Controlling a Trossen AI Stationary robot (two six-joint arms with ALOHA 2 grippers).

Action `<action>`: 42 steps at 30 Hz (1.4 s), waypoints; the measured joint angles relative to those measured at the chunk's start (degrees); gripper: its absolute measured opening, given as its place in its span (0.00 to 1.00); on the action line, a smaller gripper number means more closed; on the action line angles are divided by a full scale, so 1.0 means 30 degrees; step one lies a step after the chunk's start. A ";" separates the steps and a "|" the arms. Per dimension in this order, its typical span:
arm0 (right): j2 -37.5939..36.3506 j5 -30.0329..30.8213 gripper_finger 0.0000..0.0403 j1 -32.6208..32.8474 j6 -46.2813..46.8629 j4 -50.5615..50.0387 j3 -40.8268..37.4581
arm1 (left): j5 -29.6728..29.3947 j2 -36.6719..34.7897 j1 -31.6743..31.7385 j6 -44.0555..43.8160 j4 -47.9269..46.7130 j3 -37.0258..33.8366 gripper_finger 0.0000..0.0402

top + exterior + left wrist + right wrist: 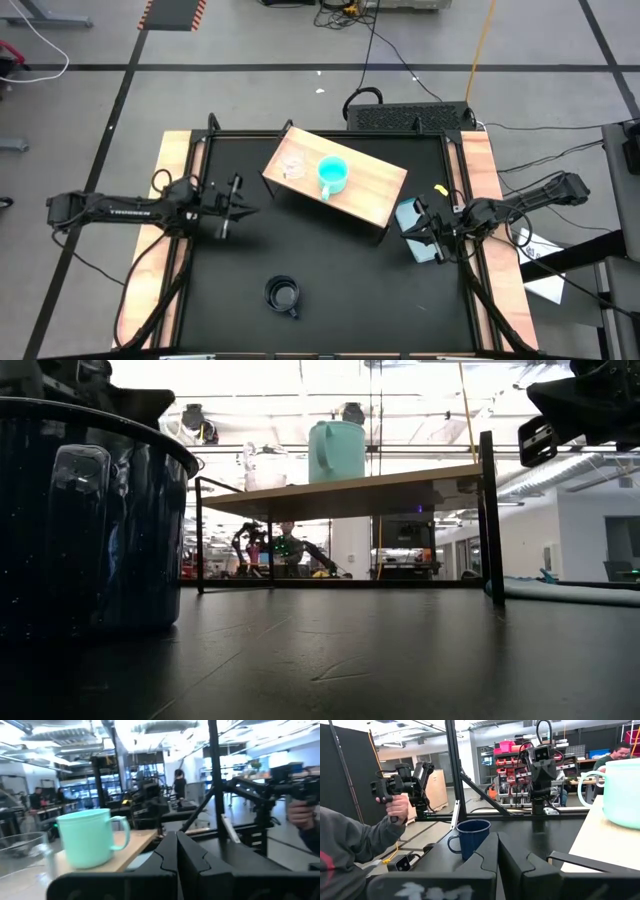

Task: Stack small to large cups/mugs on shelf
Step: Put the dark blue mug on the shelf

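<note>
High view showed the dark mug (283,293) alone on the black tabletop (330,270) near the front edge, well apart from the shelf (375,190), where the turquoise mug (332,174) and the small clear cup (293,166) already sat side by side, not nested. The left gripper (240,207) hung beside the shelf's left end with its fingers pressed together, holding nothing; the right gripper (428,232) hovered by the shelf's right end over a flat light-blue item (412,215), fingers likewise together and empty. To my eye the risk lay in the order: if the cups were to nest small into large, the big mug had to reach the shelf first, and lifting it by the rim or handle could tip it or let it slip. The shelf stood on thin dark legs and sat askew to the table, so a careless approach might nudge it and topple the clear cup, which was hard to make out. The dark mug looked glossy, enamel-like, upright, its handle toward the front. A person's hand (396,806) held a device beyond the table.
</note>
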 joint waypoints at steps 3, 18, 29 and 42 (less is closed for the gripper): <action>-0.0005 0.0000 0.00 0.0000 0.0001 0.0000 -0.0005 | -0.0342 0.0006 -0.0644 -0.0036 -0.0173 0.0541 0.00; -0.0007 0.0000 0.00 0.0000 0.0010 0.0044 -0.0003 | -0.4859 -0.3851 -0.4817 0.5176 -0.2552 0.2054 0.00; 0.0000 0.0000 0.00 0.0000 0.0016 0.0073 0.0001 | -0.7490 -0.6640 -0.5664 0.5200 -0.5965 0.2047 0.00; -0.0005 0.0000 0.00 0.0000 0.0016 0.0077 0.0001 | -0.2577 -0.6688 -0.5775 0.2810 -1.0271 0.2040 0.00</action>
